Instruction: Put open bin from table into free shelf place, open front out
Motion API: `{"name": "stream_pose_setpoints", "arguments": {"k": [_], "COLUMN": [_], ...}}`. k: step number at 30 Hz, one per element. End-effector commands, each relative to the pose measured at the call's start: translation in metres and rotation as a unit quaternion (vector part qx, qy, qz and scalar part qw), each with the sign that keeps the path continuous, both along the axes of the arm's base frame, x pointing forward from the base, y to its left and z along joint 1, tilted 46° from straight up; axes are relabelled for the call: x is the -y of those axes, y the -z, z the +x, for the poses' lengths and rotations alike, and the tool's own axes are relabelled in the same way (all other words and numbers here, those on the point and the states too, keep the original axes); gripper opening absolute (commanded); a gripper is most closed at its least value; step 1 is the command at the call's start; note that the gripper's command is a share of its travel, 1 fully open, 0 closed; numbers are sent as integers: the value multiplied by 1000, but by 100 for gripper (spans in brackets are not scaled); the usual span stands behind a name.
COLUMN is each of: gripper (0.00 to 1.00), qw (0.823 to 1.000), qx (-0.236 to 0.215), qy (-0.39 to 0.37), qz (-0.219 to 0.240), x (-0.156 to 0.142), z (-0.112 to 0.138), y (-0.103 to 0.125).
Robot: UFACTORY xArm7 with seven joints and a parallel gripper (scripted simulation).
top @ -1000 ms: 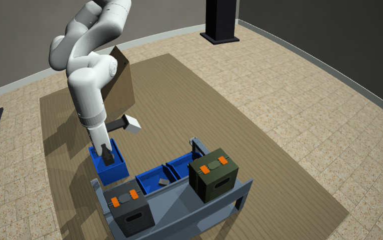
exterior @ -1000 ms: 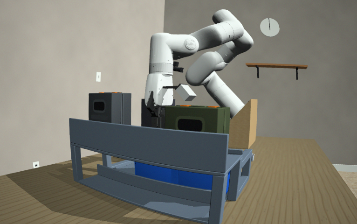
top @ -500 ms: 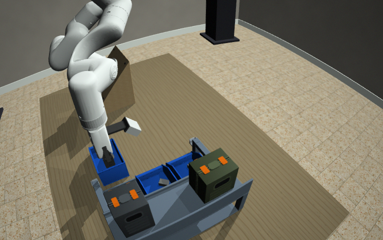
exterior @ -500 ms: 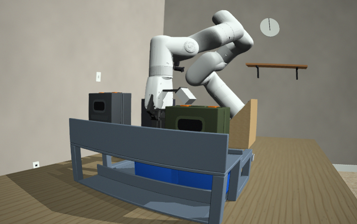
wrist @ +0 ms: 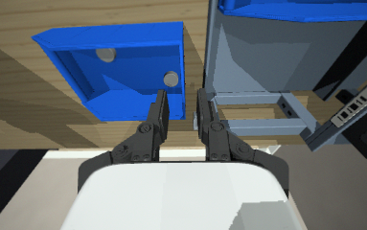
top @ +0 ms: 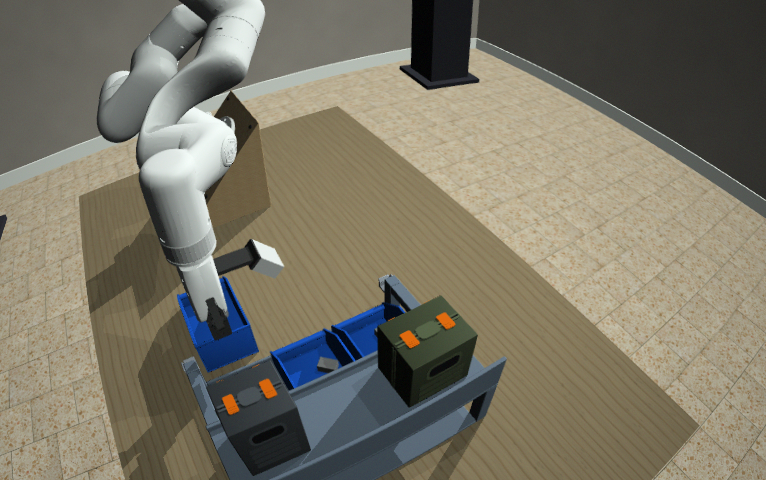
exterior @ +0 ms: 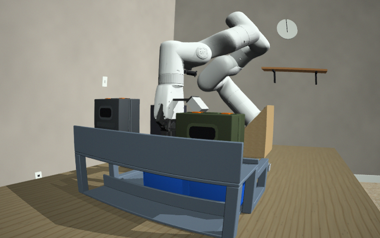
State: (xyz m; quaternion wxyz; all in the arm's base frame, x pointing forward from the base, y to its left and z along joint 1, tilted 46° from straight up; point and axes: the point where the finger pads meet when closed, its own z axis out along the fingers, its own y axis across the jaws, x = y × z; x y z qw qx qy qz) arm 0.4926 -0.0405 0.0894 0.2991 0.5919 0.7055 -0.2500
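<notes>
The blue open bin (top: 217, 330) stands on the table beside the left end of the grey shelf (top: 344, 399). In the wrist view the bin (wrist: 123, 72) holds two round grey parts (wrist: 106, 54). My gripper (wrist: 182, 100) is partly open and points down over the bin's wall on the shelf side: both fingers are still above the bin, one over its inside, the other over the outside of the wall. It also shows in the top view (top: 217, 319). Two more blue bins (top: 308, 357) (top: 368, 327) stand in the shelf row. The empty grey place (wrist: 262, 57) lies next to them.
A dark grey case (top: 258, 417) and a green case (top: 428, 351) stand on the shelf's upper board. A brown slanted board (top: 243, 160) stands behind the arm. The shelf's end post (top: 192, 369) is close to the bin.
</notes>
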Motion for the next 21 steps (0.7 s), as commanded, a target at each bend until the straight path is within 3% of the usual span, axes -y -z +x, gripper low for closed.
{"name": "stream_pose_setpoints", "arguments": {"k": [1, 21], "gripper": [33, 33], "qw": [1000, 1000], "qx": [1, 1], "qy": [-2, -2], "qz": [0, 0], "x": [-1, 8], "z": [1, 3], "y": [-1, 8]}}
